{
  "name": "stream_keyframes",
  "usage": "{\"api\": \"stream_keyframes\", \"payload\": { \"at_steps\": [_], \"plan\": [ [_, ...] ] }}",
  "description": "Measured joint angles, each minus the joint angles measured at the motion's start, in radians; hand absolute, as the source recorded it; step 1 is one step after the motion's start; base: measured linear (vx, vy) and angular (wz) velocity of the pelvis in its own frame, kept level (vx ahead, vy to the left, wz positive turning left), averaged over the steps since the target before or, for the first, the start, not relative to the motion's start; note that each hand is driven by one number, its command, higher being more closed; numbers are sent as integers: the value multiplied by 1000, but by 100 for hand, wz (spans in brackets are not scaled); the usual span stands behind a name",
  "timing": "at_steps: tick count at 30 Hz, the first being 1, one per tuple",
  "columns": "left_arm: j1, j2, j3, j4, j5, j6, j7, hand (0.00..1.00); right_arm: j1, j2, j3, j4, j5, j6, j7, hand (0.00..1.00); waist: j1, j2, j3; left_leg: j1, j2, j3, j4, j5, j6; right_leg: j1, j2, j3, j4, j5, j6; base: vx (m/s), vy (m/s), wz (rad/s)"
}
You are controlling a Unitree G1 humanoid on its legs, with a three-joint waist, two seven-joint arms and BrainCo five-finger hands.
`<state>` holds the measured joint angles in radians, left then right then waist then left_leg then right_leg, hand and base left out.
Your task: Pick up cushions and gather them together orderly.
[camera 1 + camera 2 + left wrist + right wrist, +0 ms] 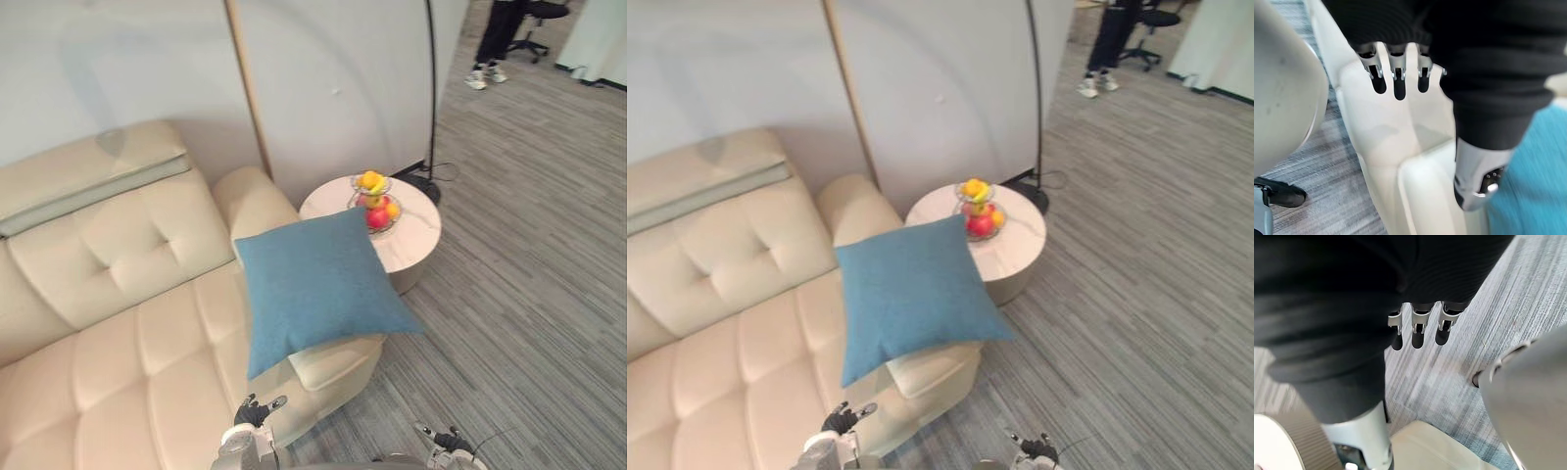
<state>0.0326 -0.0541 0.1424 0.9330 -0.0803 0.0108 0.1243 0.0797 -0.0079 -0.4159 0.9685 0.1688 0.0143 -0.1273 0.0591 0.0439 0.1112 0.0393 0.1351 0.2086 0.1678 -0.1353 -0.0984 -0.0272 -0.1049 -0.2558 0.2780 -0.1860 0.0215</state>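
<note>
Nearest, at the bottom edge of the head views, the left robot hand (253, 413) hangs low over the front edge of the cream sofa (127, 323). Its own wrist view shows its fingers (1394, 68) straight and spread slightly apart, with the thumb (1474, 176) held off to one side. They hold nothing, and the sofa's pale cushioning lies past them. The right robot hand (446, 441) hangs beside it over the grey striped carpet (529, 294). Its fingers (1419, 320) are likewise relaxed and empty, pointing down at the floor.

Just beyond the hands, the blue cushion (313, 284) lies over the armrest at the sofa's right end. It is tilted, with its lower part draped over the arm's front end. One lower corner overhangs the arm's outer side toward the carpet. Neither robot hand touches it, and both are well short of it. The sofa's tufted seat and back run off to the left.

Behind the cushion stands a round white tabletop (416, 235), close against the sofa's end. On it is a wire fruit stand (375, 203) in two tiers, with yellow fruit above and red below. The cushion's far corner comes up just beside the stand, and whether the two touch cannot be told.

A thin black lamp pole (431, 98) rises behind the tabletop along the pale wall (333, 78). Farthest off, a person (495, 44) in dark trousers and light shoes stands on the carpet near a black office chair (537, 18).
</note>
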Motion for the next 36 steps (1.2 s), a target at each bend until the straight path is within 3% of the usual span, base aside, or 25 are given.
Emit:
{"api": "stream_keyframes", "payload": {
  "at_steps": [2,5,12,19,23,28,33,36],
  "plan": [
    [3,21,-5,3,0,-1,0,0,-1,7,0,2,1,0,2,0,4,-22,-7,17,-20,-2,-60,37,10,8,-5,-1,-33,23,8,-74,67,18],
    [15,39,-6,24,0,-1,-1,0,9,10,0,5,1,0,2,0,1,-32,-22,52,-40,-6,-123,64,19,32,-8,0,-62,39,16,-51,51,0],
    [26,84,-14,35,-9,3,-1,0,15,-35,-46,2,7,6,1,0,-4,-33,-44,67,-63,-31,-203,107,26,35,-12,-14,-93,55,26,5,16,8],
    [58,246,47,-194,-83,-14,8,0,-64,-302,-101,-183,-16,-8,1,0,-6,-31,-53,49,-68,-66,-233,116,28,21,-3,-21,-113,66,18,41,-14,5],
    [56,268,58,-251,-121,-28,10,0,-117,-367,-97,-218,-43,-11,1,0,-10,-33,-56,27,-70,-86,-233,117,30,8,2,-20,-143,84,11,58,-4,2],
    [34,265,54,-256,-149,-29,11,0,-158,-388,-35,-241,-51,-9,9,0,-21,-36,-55,-3,-81,-114,-214,109,42,19,0,-3,-198,114,0,37,29,7],
    [7,272,-25,-289,-150,-29,27,0,-235,-427,125,-249,-50,-10,34,0,-24,-37,-52,-39,-97,-116,-191,103,52,8,-13,17,-232,138,19,-15,36,4],
    [-49,271,-68,-293,-153,-29,28,0,-320,-433,177,-249,-49,-11,42,0,-24,-28,-12,-79,-101,-118,-179,113,62,-25,-16,19,-237,158,17,-86,29,1]
  ]
}}
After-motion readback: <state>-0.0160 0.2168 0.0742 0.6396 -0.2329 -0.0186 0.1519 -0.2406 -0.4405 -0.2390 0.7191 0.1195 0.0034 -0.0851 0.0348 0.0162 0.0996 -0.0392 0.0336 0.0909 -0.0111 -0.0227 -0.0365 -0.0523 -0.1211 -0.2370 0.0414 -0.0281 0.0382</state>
